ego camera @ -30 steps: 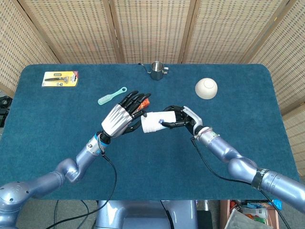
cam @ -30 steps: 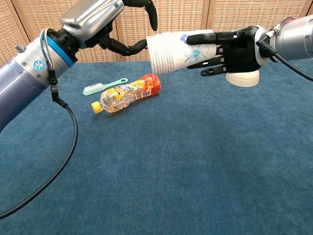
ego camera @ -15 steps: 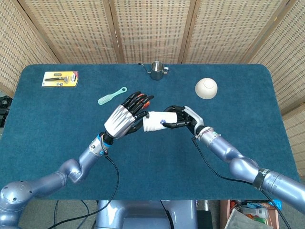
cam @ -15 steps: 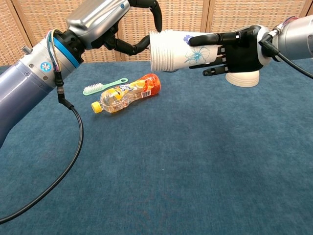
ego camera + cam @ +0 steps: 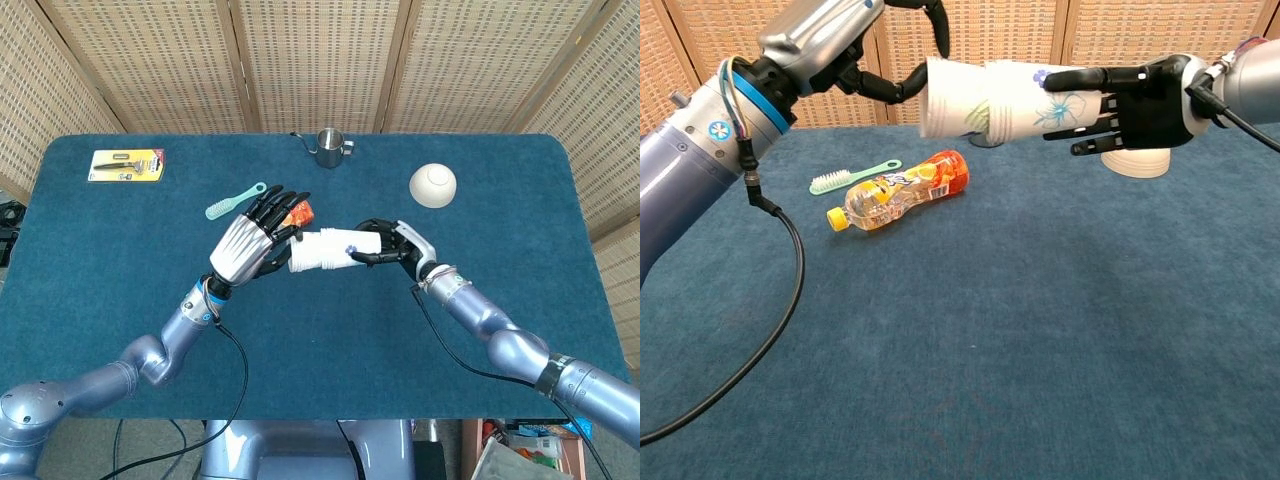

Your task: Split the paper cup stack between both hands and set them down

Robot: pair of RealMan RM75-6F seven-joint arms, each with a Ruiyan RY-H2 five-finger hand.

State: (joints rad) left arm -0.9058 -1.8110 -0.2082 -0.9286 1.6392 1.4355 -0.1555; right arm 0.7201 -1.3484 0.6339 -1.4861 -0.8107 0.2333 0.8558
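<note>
- One paper cup stack (image 5: 990, 98) is held level above the surface (image 5: 1040, 330), partly pulled apart.
- Its rim end is gripped by the left hand (image 5: 855, 45); its base end is clasped by the right hand (image 5: 1130, 100).

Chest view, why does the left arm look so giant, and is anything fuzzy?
Chest view: the left arm is nearest the camera, so it looks giant; the cups look sharp. Head view: even light, nothing fuzzy, soft shadows on the table.
</note>
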